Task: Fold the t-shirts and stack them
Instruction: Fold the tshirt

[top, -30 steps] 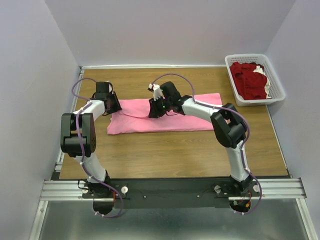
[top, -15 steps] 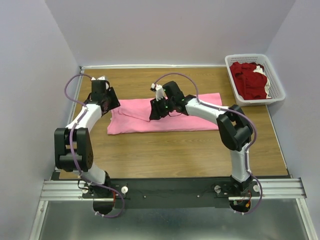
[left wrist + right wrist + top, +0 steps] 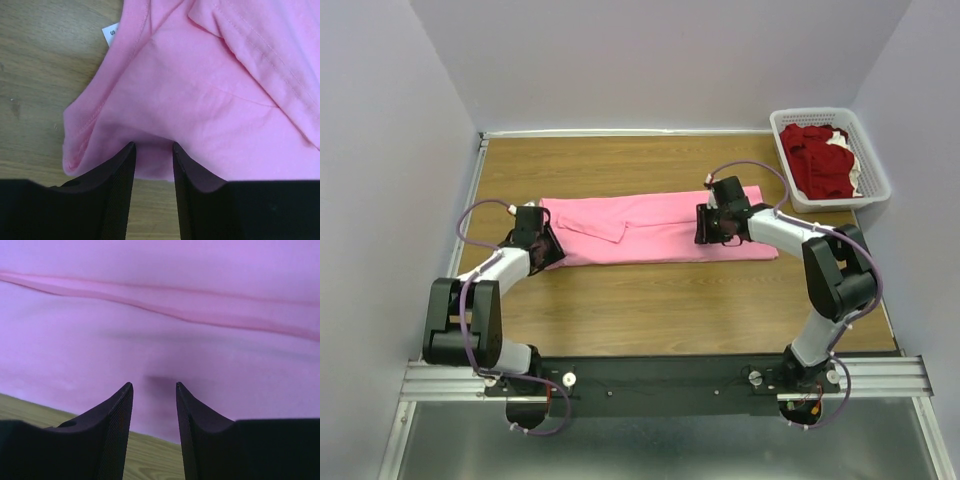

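Shirt [image 3: 640,228]: pink, folded into a long band, lying flat across the middle of the surface [image 3: 670,300].
Left tool [image 3: 153,145]: released, jaws parted, tips at the band's near left corner, beside a white tag [image 3: 110,34].
Right tool [image 3: 154,385]: released, jaws parted, low over the band's right part.
Red shirts [image 3: 820,160]: heaped in basket [image 3: 840,203], far right corner.

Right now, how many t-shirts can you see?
2 at least: one pink t-shirt laid out across the middle of the table, and a crumpled dark red heap in the white basket at the far right corner, which may hide more than one.
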